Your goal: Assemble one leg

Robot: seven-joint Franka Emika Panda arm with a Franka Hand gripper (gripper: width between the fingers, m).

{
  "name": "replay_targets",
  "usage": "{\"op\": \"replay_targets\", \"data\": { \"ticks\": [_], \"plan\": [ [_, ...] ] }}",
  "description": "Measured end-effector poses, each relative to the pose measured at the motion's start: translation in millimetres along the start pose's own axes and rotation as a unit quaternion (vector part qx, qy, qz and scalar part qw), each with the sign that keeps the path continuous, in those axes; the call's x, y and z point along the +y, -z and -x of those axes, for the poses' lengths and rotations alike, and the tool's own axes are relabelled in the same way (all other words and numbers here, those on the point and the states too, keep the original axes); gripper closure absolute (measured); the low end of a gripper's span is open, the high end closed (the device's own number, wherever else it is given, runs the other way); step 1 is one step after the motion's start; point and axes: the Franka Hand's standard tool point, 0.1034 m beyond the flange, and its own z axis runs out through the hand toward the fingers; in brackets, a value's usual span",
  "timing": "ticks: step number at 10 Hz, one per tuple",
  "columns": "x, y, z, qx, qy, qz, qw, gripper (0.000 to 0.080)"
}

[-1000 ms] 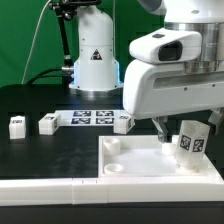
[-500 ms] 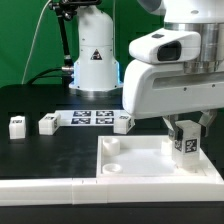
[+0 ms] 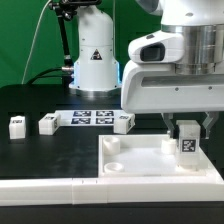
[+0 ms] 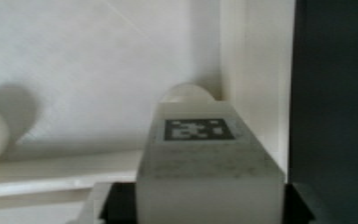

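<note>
Moved since a second before: leg [image 3: 188, 147], which had gone from tilted to upright and sat at about the same height over the panel [image 3: 140, 158] corner at the exterior view's right.
Location: just above or touching that corner; contact could not be told.
Hold: gripper [image 3: 187, 132] was clamped on the leg's upper sides.
Handling, judged: light, rigid, smooth plastic, liable to slip; best taken on flat opposite faces.
Containers: two round sockets [image 3: 112, 146] at the panel's other end appeared empty; any socket beneath the leg was hidden.
</note>
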Motion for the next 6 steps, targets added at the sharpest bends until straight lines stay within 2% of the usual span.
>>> {"op": "replay_targets", "data": {
  "ticks": [2, 4, 5, 6],
  "plan": [
    [0.7, -1.0, 0.0, 0.008, -0.151, -0.002, 0.988, 0.0509],
    [-0.1, -1.4, 0.3, 0.014, -0.304, -0.001, 0.953, 0.0509],
    [0.0, -1.4, 0.1, 0.015, -0.350, 0.000, 0.937, 0.0509],
    [0.2, -1.2, -0.2, 0.013, -0.370, -0.004, 0.929, 0.0508]
  ]
}}
